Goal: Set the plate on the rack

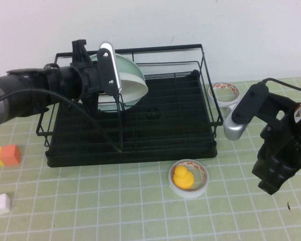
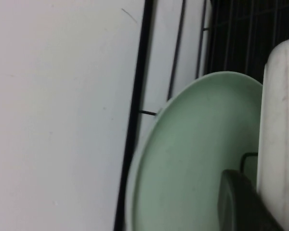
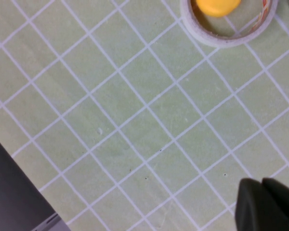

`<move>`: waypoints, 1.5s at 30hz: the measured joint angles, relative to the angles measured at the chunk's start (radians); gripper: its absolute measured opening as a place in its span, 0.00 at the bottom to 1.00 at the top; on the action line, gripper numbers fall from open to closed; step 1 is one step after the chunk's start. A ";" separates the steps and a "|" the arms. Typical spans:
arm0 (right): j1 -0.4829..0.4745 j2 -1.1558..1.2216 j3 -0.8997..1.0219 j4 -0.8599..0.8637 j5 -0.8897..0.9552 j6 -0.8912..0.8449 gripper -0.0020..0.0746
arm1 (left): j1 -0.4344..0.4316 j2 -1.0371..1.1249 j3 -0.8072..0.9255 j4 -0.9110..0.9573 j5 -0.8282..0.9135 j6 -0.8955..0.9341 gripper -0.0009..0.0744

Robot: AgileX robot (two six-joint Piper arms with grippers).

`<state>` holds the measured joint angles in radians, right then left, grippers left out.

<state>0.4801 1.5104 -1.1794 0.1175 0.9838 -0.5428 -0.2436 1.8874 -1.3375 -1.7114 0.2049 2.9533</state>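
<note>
My left gripper (image 1: pixel 103 75) is shut on the rim of the white plate (image 1: pixel 109 65), which it holds upright and edge-on over the back left part of the black wire rack (image 1: pixel 140 135). A mint-green plate (image 1: pixel 133 83) stands in the rack right behind the white one. In the left wrist view the white plate (image 2: pixel 279 130) fills the edge beside one dark finger (image 2: pixel 241 204), with the green plate (image 2: pixel 192 159) and rack wires (image 2: pixel 139 96) beyond. My right gripper (image 1: pixel 270 188) is shut and empty over the mat at the right, and its fingertips (image 3: pixel 260 207) show in the right wrist view.
A tape roll (image 1: pixel 189 179) with a yellow duck (image 1: pixel 182 177) inside lies in front of the rack, also in the right wrist view (image 3: pixel 231 29). A second tape roll (image 1: pixel 224 93) and a white object (image 1: pixel 233 128) lie right of the rack. Orange-yellow blocks (image 1: pixel 5 155) and a white cube (image 1: pixel 0 203) lie at the left.
</note>
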 joint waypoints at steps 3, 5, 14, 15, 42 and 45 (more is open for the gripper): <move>0.000 0.000 0.000 0.000 0.000 0.000 0.03 | 0.000 0.013 0.000 0.000 0.002 -0.032 0.15; 0.000 0.000 0.000 0.000 0.000 0.000 0.03 | 0.000 0.017 0.000 0.000 0.004 -0.078 0.16; 0.000 0.000 0.000 0.002 0.006 0.000 0.03 | 0.000 0.025 0.000 0.000 0.012 -0.124 0.50; 0.000 0.000 0.000 0.002 0.006 0.000 0.03 | 0.000 0.025 0.000 0.000 0.012 -0.124 0.51; 0.000 -0.182 0.000 -0.167 0.105 0.052 0.03 | -0.021 -0.256 0.000 -0.018 -0.380 -0.720 0.15; 0.000 -0.249 0.006 -0.195 0.122 0.078 0.03 | -0.024 -0.288 0.013 -0.030 -0.542 -0.879 0.05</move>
<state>0.4801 1.2609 -1.1731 -0.0775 1.1059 -0.4651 -0.2674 1.5994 -1.3250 -1.7419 -0.3375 2.0740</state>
